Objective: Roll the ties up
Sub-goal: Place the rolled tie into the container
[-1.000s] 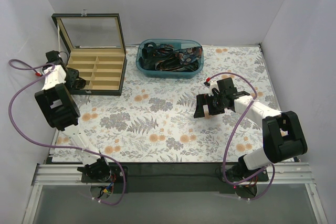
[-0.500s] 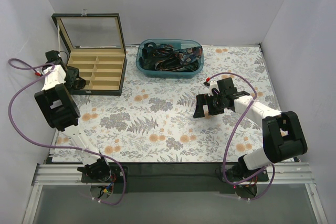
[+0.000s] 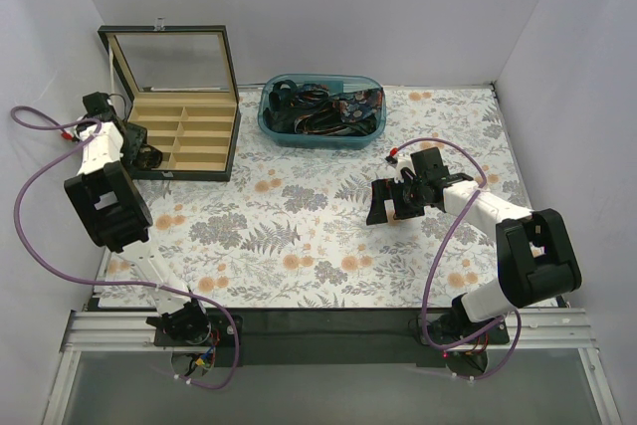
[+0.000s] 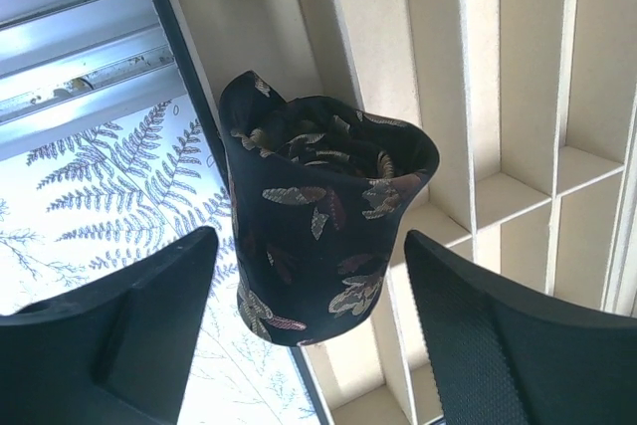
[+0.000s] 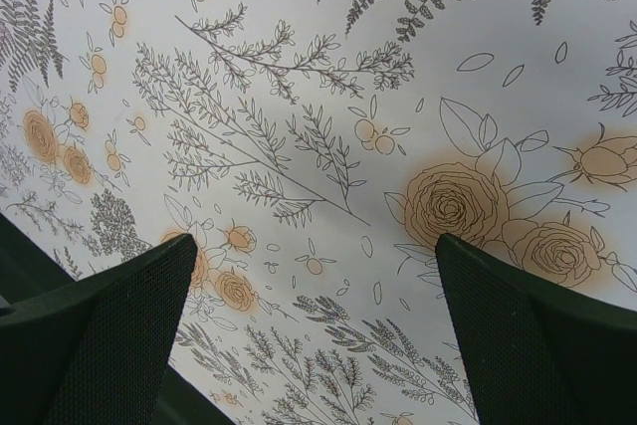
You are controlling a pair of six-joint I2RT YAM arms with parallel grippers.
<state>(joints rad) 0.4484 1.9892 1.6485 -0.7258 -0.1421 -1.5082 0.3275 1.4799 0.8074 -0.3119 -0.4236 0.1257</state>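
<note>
Two grippers, both spread. Your right gripper hovers empty over the floral cloth at three o'clock. At ten o'clock, your left gripper straddles a rolled tie, apparently without touching it, at the box corner. It looks soft and springy, so pinch its flanks. More ties fill the bin at twelve.

Top external view: fixed high behind the arm bases, looking down and forward across the whole bench. Left wrist view: close, looking past the left tool onto a corner of the compartment box. Right wrist view: close above the floral cloth, past the right tool. The overhead view takes in both patches.
</note>
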